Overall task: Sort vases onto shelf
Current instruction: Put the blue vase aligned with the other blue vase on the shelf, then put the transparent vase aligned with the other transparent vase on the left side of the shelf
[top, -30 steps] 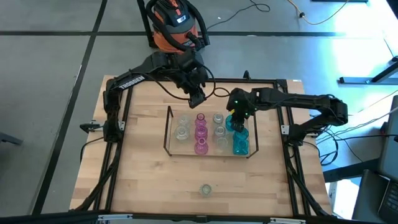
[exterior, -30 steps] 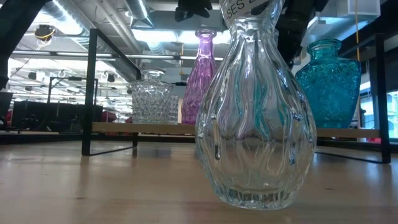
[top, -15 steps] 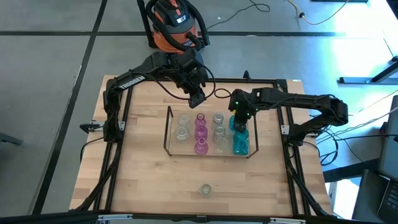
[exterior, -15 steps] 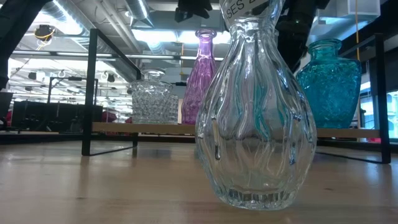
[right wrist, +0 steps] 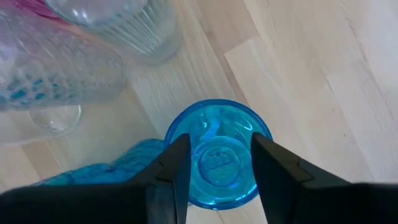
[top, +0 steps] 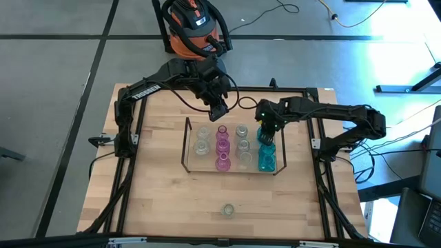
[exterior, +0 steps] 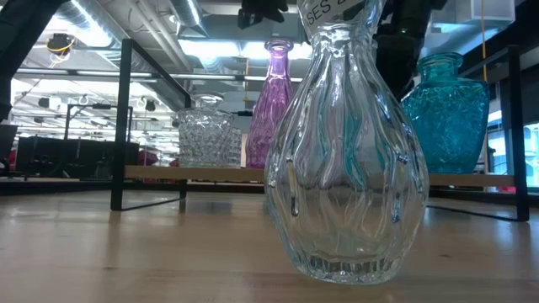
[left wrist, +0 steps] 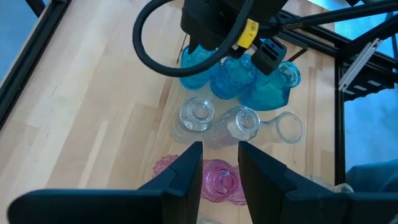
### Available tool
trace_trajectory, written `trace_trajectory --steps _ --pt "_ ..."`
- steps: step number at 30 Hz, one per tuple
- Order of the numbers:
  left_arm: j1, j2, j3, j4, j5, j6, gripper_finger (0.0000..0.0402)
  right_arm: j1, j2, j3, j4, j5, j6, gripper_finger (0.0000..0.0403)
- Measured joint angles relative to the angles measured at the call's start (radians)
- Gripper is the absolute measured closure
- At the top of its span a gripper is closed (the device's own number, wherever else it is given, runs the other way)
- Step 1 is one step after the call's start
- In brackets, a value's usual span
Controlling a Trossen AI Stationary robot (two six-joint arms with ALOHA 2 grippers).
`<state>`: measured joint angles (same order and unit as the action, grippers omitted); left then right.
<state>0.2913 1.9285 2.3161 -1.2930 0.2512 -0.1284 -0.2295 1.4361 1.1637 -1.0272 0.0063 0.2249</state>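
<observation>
Your right gripper (top: 265,132) hangs over the shelf (top: 185,146), at 2 o'clock from the table's middle, with a teal vase (right wrist: 217,154) between its fingers. In the right wrist view the 2 fingers (right wrist: 169,171) stand either side of the vase's round mouth, jaws part open and closed against the glass, so it looks gripped.

Your left gripper (top: 218,110) waits above the shelf's far edge, near 12 o'clock. Its jaws are narrowly parted and hold nothing.

The main risk is crowding. Other teal vases (top: 267,159) stand just beside the held one, so a sideways drift or a tilted release could knock them into each other or tip one over. Smooth glass may also slip in the grip.

The vases are small, see-through and bulbous with narrow necks. They stand in rows on the shelf: clear ones (top: 202,138), pink ones (top: 222,147), more clear, then teal. 1 clear vase (top: 227,209) waits alone at 6 o'clock.
</observation>
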Motion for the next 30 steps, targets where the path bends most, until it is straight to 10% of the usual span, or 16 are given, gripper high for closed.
trace_trajectory --steps 21,30 --pt "-0.018 0.0 0.0 0.01 0.0 -0.021 0.0308 0.0 -0.113 -0.006 0.025 0.037 0.093 0.0209" --pt "-0.058 -0.025 0.0 -0.028 0.003 -0.045 0.0308 0.0 -0.25 -0.004 0.22 -0.2 0.116 0.0201"
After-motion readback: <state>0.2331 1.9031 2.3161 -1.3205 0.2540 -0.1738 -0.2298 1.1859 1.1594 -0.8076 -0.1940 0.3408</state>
